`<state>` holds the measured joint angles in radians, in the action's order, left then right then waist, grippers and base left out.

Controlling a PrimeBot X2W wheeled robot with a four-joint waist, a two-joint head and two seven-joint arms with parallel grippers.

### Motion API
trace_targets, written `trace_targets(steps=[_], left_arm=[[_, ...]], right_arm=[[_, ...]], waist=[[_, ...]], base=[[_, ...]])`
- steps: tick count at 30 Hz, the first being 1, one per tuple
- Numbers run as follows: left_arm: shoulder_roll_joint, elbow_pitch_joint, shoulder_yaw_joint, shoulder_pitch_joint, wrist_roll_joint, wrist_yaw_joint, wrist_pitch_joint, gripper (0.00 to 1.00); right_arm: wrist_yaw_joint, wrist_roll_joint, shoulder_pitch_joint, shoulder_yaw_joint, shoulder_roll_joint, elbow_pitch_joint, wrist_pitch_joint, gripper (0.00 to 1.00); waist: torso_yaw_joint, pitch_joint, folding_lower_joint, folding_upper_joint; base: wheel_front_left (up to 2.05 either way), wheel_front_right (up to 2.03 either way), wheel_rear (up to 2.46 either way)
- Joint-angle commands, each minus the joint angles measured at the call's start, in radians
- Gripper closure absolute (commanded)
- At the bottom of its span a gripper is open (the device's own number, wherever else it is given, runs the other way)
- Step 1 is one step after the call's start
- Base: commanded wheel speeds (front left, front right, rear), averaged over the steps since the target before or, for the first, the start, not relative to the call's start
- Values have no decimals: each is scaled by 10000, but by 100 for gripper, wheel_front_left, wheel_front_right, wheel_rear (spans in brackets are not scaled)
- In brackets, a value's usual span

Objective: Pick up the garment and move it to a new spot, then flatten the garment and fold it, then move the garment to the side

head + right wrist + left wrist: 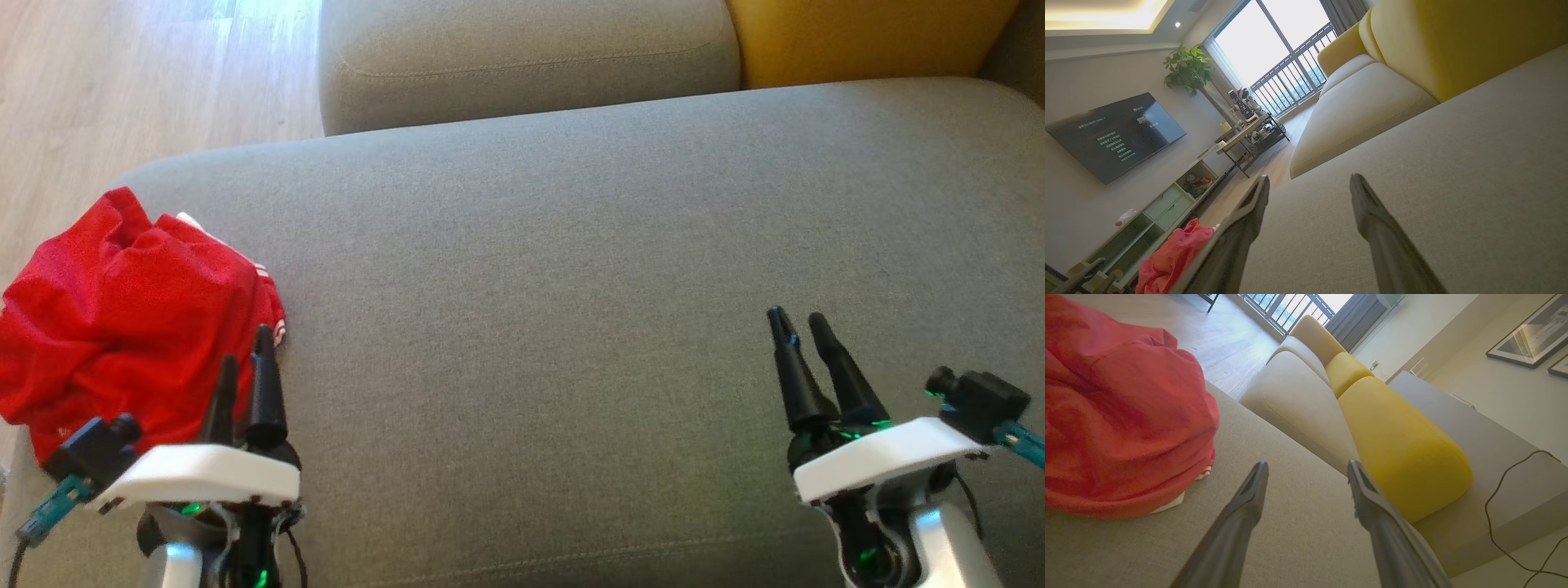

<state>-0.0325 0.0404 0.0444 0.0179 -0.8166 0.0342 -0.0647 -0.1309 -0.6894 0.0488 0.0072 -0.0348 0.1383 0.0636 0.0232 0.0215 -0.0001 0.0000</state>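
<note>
Red fabric marks the garment (122, 318), which lies crumpled in a loose heap at the left end of the wide grey seat cushion (571, 286), with a strip of white trim showing along its right side. The left gripper (245, 347) hangs at the near left, just beside the heap's near right edge. Its two dark fingers are spread apart with nothing between them, and in the left wrist view the cloth sits just left of them, not touching. The right gripper (796, 317) hangs at the near right, well apart from the garment and over bare grey upholstery, its fingers likewise spread and empty. On the far side sits a second grey cushion (522, 65), with a yellow cushion (865, 37) to its right. Pale wooden floor (122, 73) shows at the far left.
</note>
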Motion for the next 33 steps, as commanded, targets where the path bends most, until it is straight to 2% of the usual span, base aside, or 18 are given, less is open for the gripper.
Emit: trace_targets(steps=[1, 9, 20, 33], left_arm=[[-238, -499, -2, -331, 461, 138, -139, 0], [-812, -535, 942, -354, 1792, 1106, -373, 0], [-1687, -137, 2497, -537, 3334, 2422, -695, 0], [-2108, 279, 3570, -810, 4387, 3352, -1045, 0]], right_arm=[[1, 440, 562, 242, -85, -402, 135, 0], [1, 1510, 689, 706, -93, -241, 371, 0], [1, 2916, 652, 845, -106, -231, 696, 0], [1, 4027, 596, 884, -119, -251, 1049, 0]], waist=[[10, 10, 1, 0], [47, 66, 1, 0], [141, 166, 1, 0], [253, 245, 1, 0]], base=[[0, 0, 0], [0, 0, 0], [0, 0, 0], [0, 0, 0]])
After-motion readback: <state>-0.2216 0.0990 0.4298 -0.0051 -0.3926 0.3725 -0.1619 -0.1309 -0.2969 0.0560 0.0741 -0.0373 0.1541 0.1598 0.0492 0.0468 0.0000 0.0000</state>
